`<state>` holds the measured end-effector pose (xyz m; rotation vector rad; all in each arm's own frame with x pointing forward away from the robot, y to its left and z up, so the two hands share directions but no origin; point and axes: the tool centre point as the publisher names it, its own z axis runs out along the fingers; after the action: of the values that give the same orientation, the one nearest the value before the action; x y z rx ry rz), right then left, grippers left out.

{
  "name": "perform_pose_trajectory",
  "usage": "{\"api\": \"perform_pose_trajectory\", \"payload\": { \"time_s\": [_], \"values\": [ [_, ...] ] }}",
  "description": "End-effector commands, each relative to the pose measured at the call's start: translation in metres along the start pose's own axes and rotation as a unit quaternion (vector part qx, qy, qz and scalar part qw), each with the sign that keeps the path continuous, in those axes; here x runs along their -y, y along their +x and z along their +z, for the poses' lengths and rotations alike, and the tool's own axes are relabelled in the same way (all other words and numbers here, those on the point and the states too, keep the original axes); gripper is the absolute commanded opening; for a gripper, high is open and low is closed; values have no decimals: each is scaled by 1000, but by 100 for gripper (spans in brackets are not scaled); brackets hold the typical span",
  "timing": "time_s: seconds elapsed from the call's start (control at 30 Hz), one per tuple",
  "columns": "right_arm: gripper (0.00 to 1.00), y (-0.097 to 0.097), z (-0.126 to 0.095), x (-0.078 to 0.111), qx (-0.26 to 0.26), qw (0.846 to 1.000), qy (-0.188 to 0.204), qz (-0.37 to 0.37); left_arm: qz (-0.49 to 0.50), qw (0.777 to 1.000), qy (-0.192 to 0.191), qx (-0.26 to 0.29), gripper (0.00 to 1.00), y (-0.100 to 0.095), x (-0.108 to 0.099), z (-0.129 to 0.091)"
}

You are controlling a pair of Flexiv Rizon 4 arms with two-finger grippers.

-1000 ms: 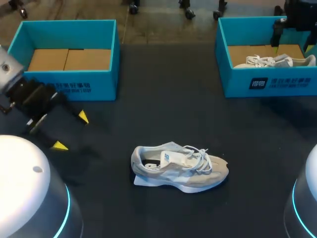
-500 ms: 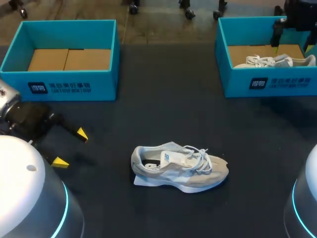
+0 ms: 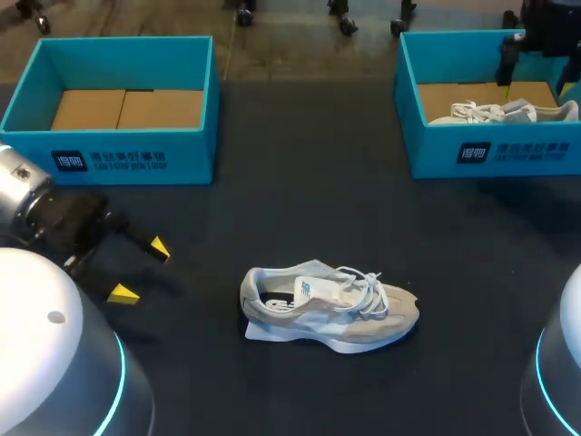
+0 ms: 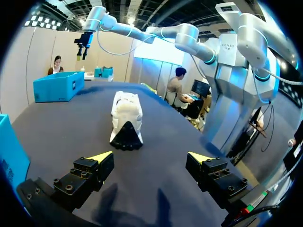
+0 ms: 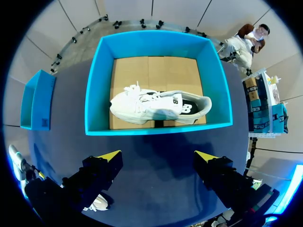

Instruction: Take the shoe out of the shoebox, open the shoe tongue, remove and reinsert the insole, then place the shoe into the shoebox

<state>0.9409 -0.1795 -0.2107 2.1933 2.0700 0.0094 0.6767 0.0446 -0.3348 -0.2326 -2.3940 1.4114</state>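
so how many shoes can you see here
2. One grey-and-white lace-up sneaker lies on the black table near its middle; the other white sneaker sits inside the blue cardboard shoebox on the right. None shows in the left blue shoebox.

table (image 3: 300, 163): dark top | spare pale shoe (image 3: 504, 112): lying inside right blue box (image 3: 490, 154)

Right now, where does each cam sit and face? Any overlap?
Head: above and behind, looking down on the table; left gripper at left, right arm at far right.
Left wrist: low over the table, facing the loose shoe heel-on; left gripper shows, open.
Right wrist: above the right shoebox, looking straight down at the boxed shoe; right gripper open.
Shared: head and left wrist both see the loose shoe; all see the right shoebox.
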Motion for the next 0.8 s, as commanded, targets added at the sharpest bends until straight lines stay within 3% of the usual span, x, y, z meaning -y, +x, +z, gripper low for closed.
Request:
{"api": "perform_pose_trajectory", "payload": {
  "time_s": [0.03,0.13,0.23,0.63,0.8],
  "values": [
    [100,0,0,0,0,1000,0,0,-6,998,51,32,100,7,-13,17],
    [100,0,0,0,0,1000,0,0,-11,994,85,70,100,8,-18,32],
    [100,0,0,0,0,1000,0,0,-35,992,104,68,100,8,-14,44],
    [100,0,0,0,0,1000,0,0,-28,993,103,51,100,9,-15,46],
    [100,0,0,0,0,1000,0,0,-27,989,127,71,100,-5,-21,53]
  ]
}}
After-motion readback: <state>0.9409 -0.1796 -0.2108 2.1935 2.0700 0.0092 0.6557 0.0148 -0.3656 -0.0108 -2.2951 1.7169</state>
